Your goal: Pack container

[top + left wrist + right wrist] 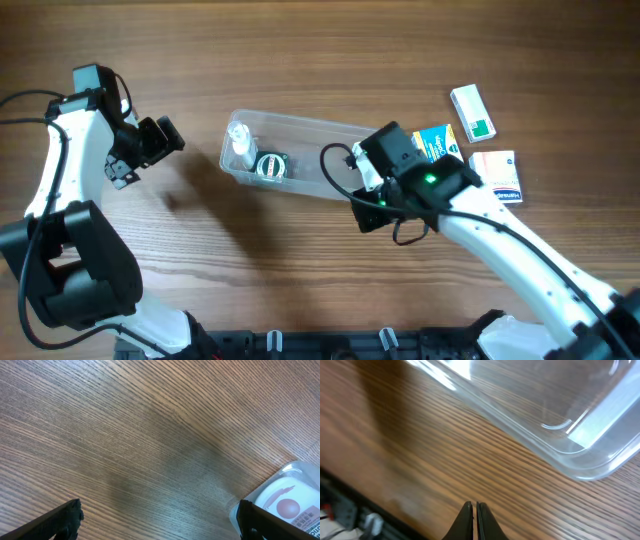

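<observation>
Quick rundown of the setup. The right pincer (pixel 360 190) has its two fingers pressed flat together with nothing between them. It sits over bare worktop (pixel 300 60), just off one end corner of the container (pixel 310 124). In the right wrist view that rounded corner of the clear tub is ahead of the fingertips and off to the side, close but not touching. I can't tell if the tips touch the wood.

The left pincer (pixel 148 152) is spread wide apart and holding nothing. The container's other end is just ahead of it, with a gap of bare wood between them. Its wrist view shows one finger at each bottom corner, with only that end of the tub peeking in past one of them.

The container lies flat on the worktop between the two pincers, its long side running from one to the other. Inside, at the end nearer the left pincer, there's a white bottle (pixel 239 146), and a round tin (pixel 271 166) with a green rim just beside it. The half nearer the right pincer looks bare.

Behind the right pincer, on the side away from the tub, three small boxes lie on the worktop. The blue-and-yellow box (pixel 436 141) is closest to it, partly hidden by the arm. The green-and-white box (pixel 473 111) and the white-and-orange box (pixel 499 176) are a bit further out.
</observation>
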Controlling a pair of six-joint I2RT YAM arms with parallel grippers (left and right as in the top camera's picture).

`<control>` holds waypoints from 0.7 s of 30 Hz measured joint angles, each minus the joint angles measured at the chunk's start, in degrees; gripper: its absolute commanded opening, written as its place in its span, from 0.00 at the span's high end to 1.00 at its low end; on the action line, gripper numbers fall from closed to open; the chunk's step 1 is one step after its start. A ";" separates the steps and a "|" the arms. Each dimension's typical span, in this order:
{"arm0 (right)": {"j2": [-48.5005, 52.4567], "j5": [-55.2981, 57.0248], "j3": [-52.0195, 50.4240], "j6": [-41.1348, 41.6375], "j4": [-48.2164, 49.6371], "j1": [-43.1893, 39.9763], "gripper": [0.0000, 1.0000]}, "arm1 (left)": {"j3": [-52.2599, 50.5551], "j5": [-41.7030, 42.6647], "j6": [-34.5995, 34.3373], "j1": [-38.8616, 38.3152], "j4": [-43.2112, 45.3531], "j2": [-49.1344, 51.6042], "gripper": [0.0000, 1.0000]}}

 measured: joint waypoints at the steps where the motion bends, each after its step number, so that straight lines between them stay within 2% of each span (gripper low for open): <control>1: 1.57 0.85 0.00 0.00 0.00 0.00 0.96 | 0.00 0.00 0.00 0.00 0.00 0.00 0.00; 7: 9.09 6.38 0.00 0.04 1.75 0.00 0.96 | 0.00 0.00 0.00 0.00 0.00 0.00 0.00; 14: 9.55 13.64 0.00 0.02 7.30 0.00 0.96 | 0.00 0.02 0.00 0.00 0.00 0.00 0.00; 21: 9.55 15.30 0.00 -0.09 10.43 0.00 0.96 | 0.00 0.00 0.00 0.00 0.00 0.00 0.00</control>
